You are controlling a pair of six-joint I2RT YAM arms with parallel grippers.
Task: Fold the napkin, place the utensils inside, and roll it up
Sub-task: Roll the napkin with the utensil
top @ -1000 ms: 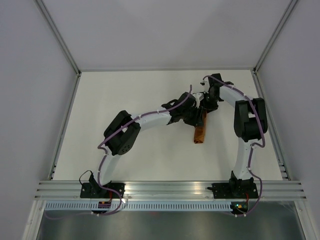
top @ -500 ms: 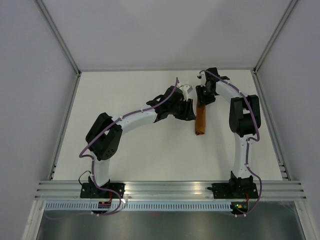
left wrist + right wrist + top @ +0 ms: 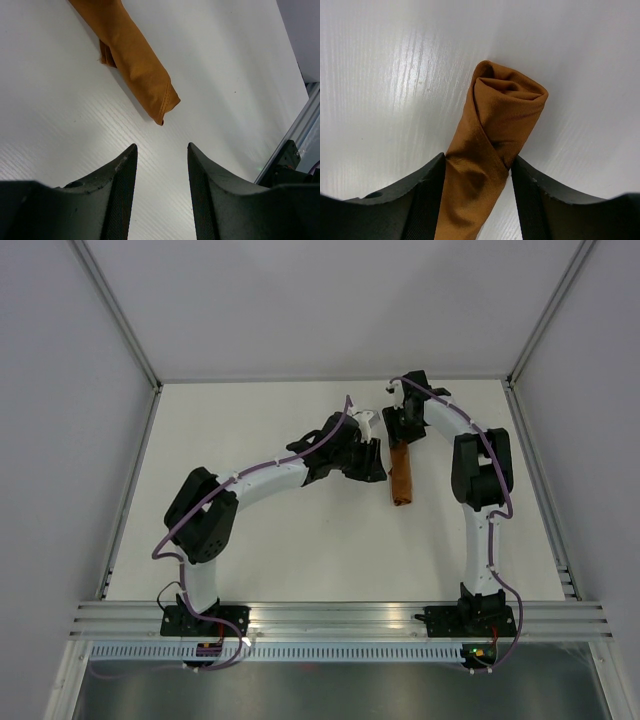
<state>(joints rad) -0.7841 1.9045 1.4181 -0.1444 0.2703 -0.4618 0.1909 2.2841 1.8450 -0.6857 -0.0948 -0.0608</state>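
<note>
Napkin [image 3: 402, 478] lies rolled into a slim rust-brown tube on the white table [image 3: 250, 540], right of centre in the overhead frame, running from the far side toward the near one. Its cloth is plain with a fine weave.

The left wrist view shows one end of the tube in the upper left of its frame. That end is flattened, with a stitched hem along the edge and a small flap of cloth poking out at the side. The right wrist view gives what the others do not: an end seen nearly head-on at frame centre, its layers spiralling inward and one fold wrapped diagonally across the outside.

The left gripper [image 3: 160, 150] has its fingers spread with only bare table between them, and the roll's tip lies just beyond, apart from them. Overhead, it sits just left of the tube. The right gripper [image 3: 477, 160] straddles the roll at its far end. Cloth fills the gap between its fingers — whether they pinch it or merely flank it cannot be told.
</note>
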